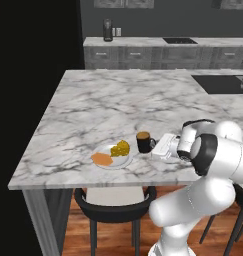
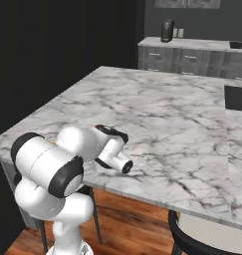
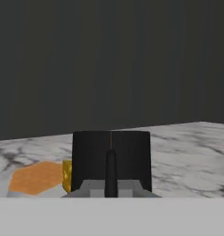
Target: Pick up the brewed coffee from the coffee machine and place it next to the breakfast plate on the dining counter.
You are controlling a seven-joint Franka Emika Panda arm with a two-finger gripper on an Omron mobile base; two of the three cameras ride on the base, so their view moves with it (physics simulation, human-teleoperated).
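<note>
1. On the marble table (image 1: 93, 107), the breakfast plate (image 1: 111, 155) sits near the front edge, with the brewed coffee (image 1: 144, 142) held upright just above the table to its right.
2. The step looks like the lowering: ease down gently onto the table before letting go, so the full mug doesn't tip toward the plate.
3. The claw (image 1: 156, 145) is closed on the mug's handle.

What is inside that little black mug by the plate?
The mug holds an orange-brown liquid, its surface showing at the rim. How deep it goes is hidden by the black wall. The gripper is at its handle side.
</note>
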